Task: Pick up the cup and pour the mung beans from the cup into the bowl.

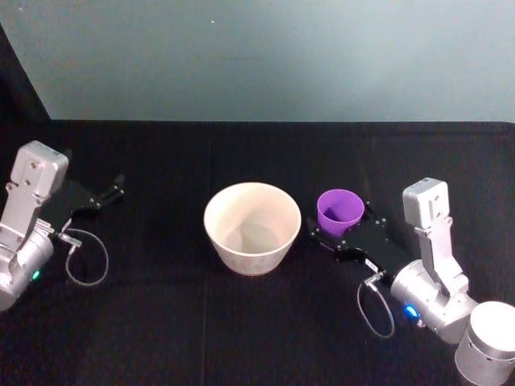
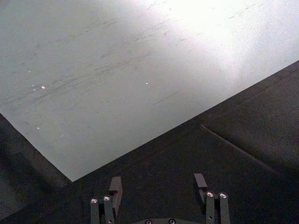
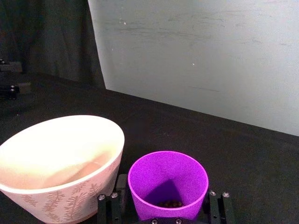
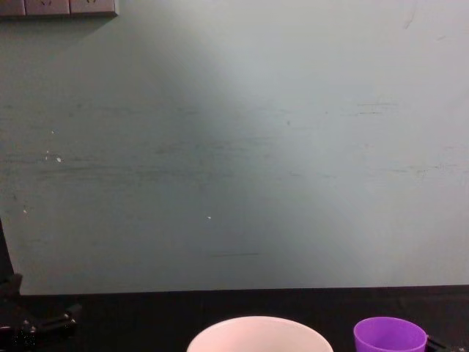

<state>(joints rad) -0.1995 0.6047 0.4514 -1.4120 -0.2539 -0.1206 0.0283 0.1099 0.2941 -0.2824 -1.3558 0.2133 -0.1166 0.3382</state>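
Note:
The purple cup (image 1: 339,209) stands just right of the pale bowl (image 1: 252,227), its rim also in the chest view (image 4: 390,334). My right gripper (image 1: 343,225) reaches in from the right and is still open around the cup. In the right wrist view the fingers (image 3: 122,191) stand on both sides of the cup (image 3: 168,179). The mung beans (image 3: 170,204) are a small dark heap at the cup's bottom. The bowl (image 3: 60,158) sits close beside it, its inside holding nothing. My left gripper (image 1: 113,191) rests open at the far left, away from both.
A black cloth covers the table (image 1: 161,322). A grey-green wall (image 1: 265,56) rises behind its far edge. Loose cables (image 1: 84,261) loop beside each wrist. The bowl's rim (image 4: 258,330) sits at the chest view's lower edge.

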